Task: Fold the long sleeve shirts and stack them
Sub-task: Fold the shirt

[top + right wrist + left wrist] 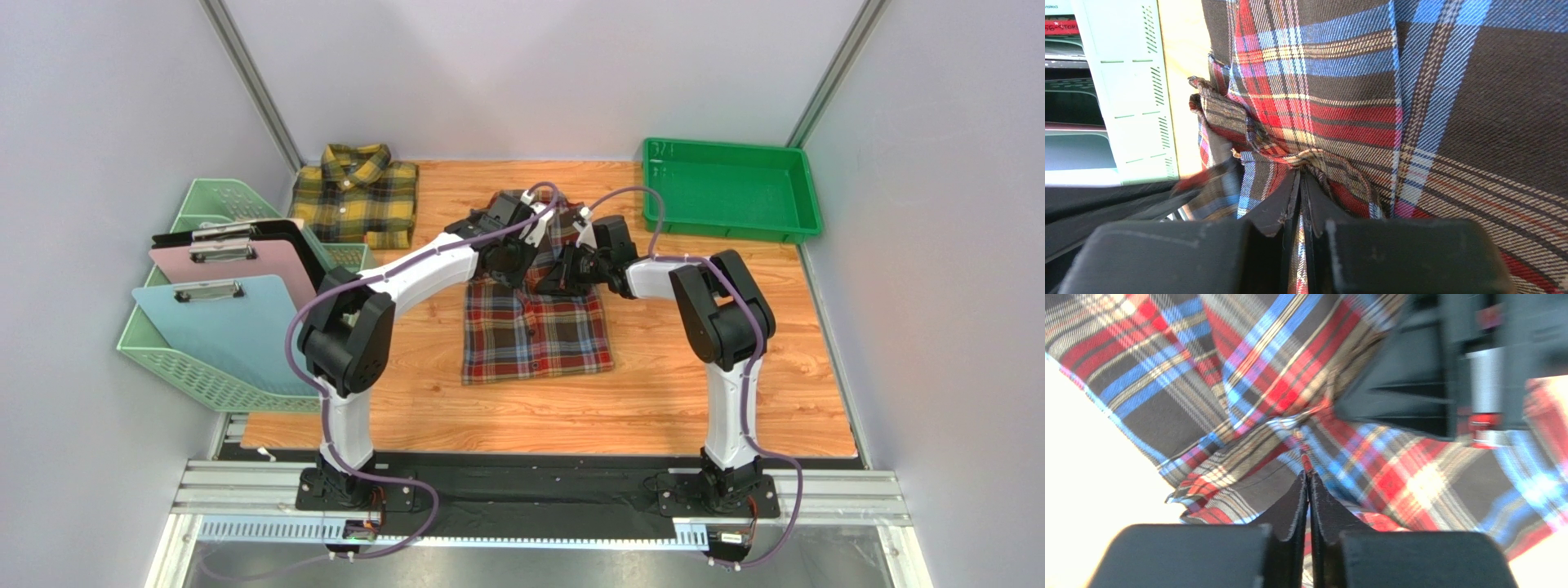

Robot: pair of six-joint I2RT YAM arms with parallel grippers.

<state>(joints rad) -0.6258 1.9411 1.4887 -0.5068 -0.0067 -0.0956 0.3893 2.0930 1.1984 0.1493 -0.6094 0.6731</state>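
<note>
My left gripper (1309,481) is pinched on a fold of the red shirt (536,333), and the right gripper (1301,180) clamps a fold just beside it (its far end, I judge), so that end can fold over. The shirt lies mid table (779,391); the yellow shirt (356,196) sits folded far left.

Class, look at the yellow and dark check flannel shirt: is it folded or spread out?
Folded: the yellow and dark check flannel shirt lies as a compact rectangle with its collar on top.
</note>
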